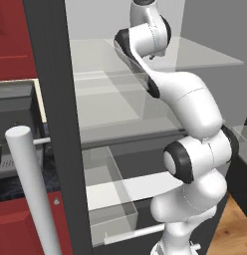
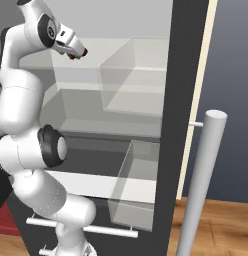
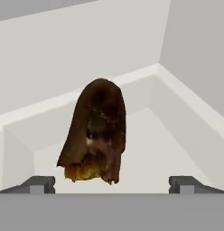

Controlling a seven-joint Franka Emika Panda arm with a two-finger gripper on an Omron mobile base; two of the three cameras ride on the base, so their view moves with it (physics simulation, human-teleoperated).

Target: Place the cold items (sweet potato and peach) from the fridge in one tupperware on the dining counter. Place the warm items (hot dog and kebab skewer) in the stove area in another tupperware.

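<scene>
The white arm (image 2: 26, 150) reaches up into the open fridge (image 2: 121, 100), above the clear drawer (image 2: 138, 185).

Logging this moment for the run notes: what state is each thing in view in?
fridge door: swung open.
sweet potato: lying on the fridge's upper glass shelf, not held.
gripper: open, fingertips wide apart, sweet potato ahead between them, untouched.
fridge drawer: clear, nothing visible inside.
glass shelf: sweet potato on it.
</scene>
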